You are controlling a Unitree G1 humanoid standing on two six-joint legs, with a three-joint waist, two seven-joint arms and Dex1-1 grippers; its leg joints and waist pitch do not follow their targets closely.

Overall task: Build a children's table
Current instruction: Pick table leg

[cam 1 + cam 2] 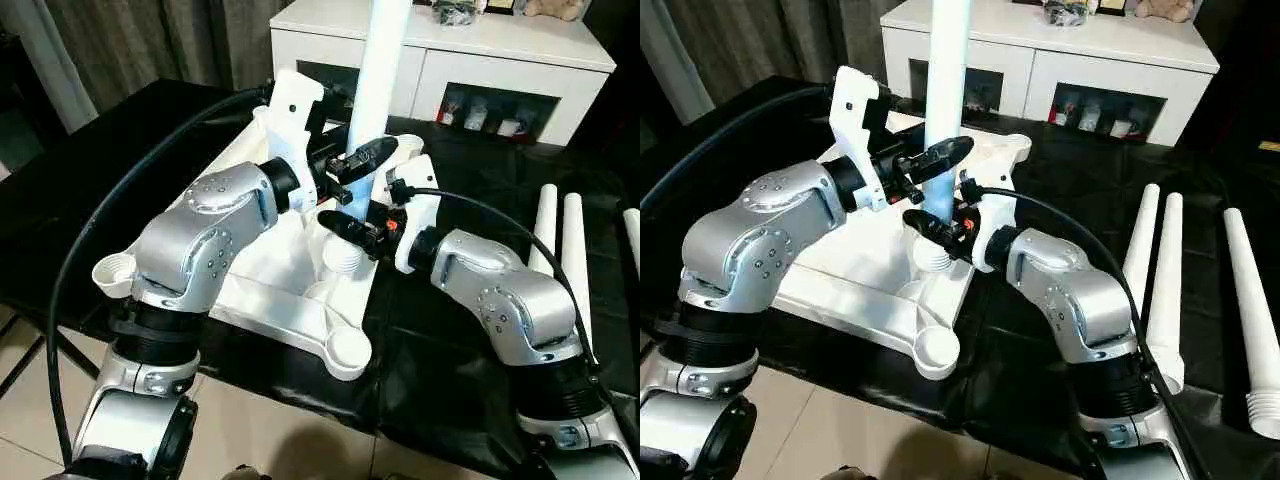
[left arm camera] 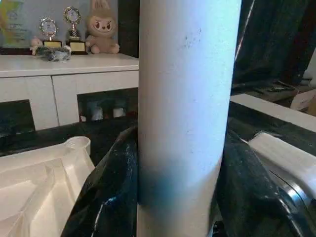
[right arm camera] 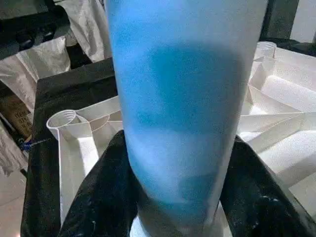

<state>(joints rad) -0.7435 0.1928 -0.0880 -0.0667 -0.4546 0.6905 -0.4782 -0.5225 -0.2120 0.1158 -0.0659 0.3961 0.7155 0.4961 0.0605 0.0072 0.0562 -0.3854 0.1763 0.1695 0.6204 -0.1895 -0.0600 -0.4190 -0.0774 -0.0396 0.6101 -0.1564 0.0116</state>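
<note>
Tabletop [image 1: 870, 265] lies ribbed side up on the black-covered bench [image 1: 1040, 340], round corner sockets facing up; 1 empty socket [image 1: 936, 350] at the near corner, another at the far corner [image 1: 1012, 147].

1 leg [image 1: 945, 90] stands upright over the tabletop, near its right-hand edge, rising out of the top of the head views. Its threaded lower end [image 1: 933, 258] hangs in the air above the tabletop.

Left hand [image 1: 928, 160] grips the upright leg higher up, black fingers [image 2: 106, 197] pressed against both sides of the tube in the left wrist view. Pinching the leg.

Right hand [image 1: 936, 232] sits lower on the same leg, just above the threaded end. In the right wrist view its fingers [image 3: 101, 197] lie along either side of the tube, touching it. Also pinching the leg. The 2 hands are stacked close, left above right.

3 spare legs [image 1: 1168, 285] lie flat on the bench to the robot's right, well apart from the tabletop, roughly parallel, threaded ends toward the robot.

Behind the bench: a low white cabinet [image 1: 1070, 60] with glass-fronted openings. On its top, a plush toy [image 2: 102, 32] and small trophies [image 2: 72, 29]. Black cables [image 1: 110, 210] loop from both forearms.
</note>
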